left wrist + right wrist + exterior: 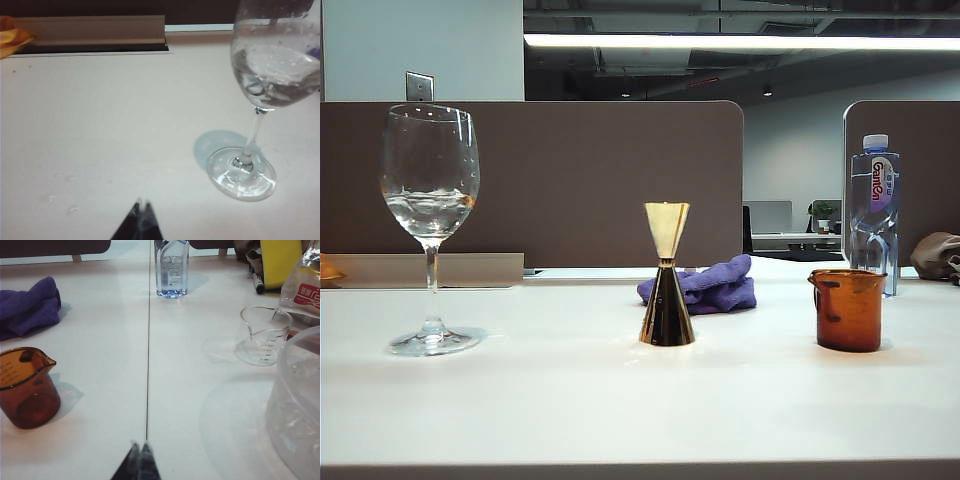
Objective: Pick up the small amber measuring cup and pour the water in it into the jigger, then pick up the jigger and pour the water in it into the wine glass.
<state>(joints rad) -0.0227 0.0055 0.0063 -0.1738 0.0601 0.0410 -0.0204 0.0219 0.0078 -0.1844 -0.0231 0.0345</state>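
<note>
The wine glass (430,190) stands upright at the table's left with clear water (428,212) in its bowl; the left wrist view shows it too (272,55). The gold jigger (667,288) stands upright mid-table. The amber measuring cup (848,310) sits to the right, seen empty from above (27,390). My left gripper (142,204) hovers over bare table short of the glass's foot, fingertips together, holding nothing. My right gripper (139,446) is shut and empty, over the table seam beside the amber cup. Neither arm shows in the exterior view.
A purple cloth (705,285) lies behind the jigger. A clear water bottle (873,212) stands at the back right. A clear measuring cup (264,335), a large clear plastic container (297,405) and packaging (305,285) crowd the far right. Water drops (62,192) dot the table.
</note>
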